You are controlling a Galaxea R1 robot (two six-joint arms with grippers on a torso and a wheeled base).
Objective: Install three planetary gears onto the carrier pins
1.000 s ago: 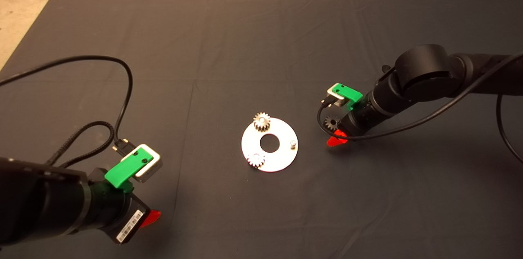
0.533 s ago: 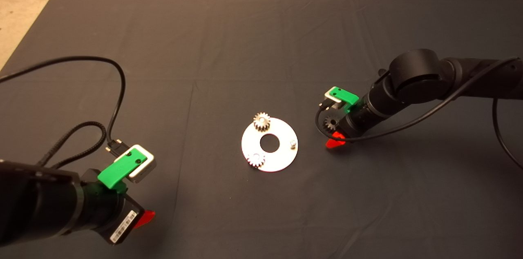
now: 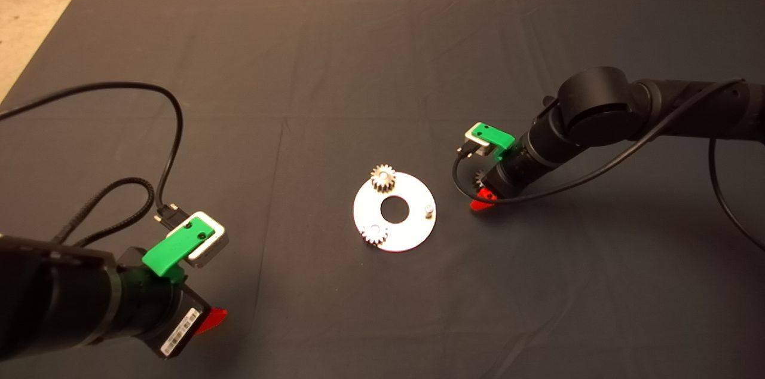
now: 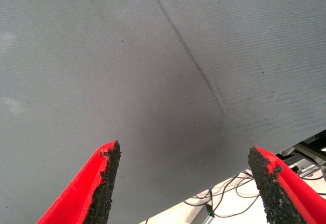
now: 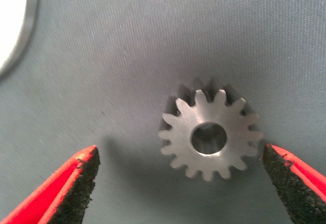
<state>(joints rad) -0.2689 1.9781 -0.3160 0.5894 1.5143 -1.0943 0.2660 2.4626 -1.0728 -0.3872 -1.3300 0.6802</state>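
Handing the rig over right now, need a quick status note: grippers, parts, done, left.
Right gripper: open, down at the mat just right of the flat round silver carrier plate, its red fingers either side of the third small grey metal gear, which lies flat on the dark mat. One pad looks at or near the teeth; not closed.
Left gripper: open, parked over bare mat at the lower left, holding nothing.
Done: two small silvery gears sit on the plate, one at the far rim, one at the near-left rim.
Left: one short silver pin on the plate's right is bare; grasp the third gear and seat it there.
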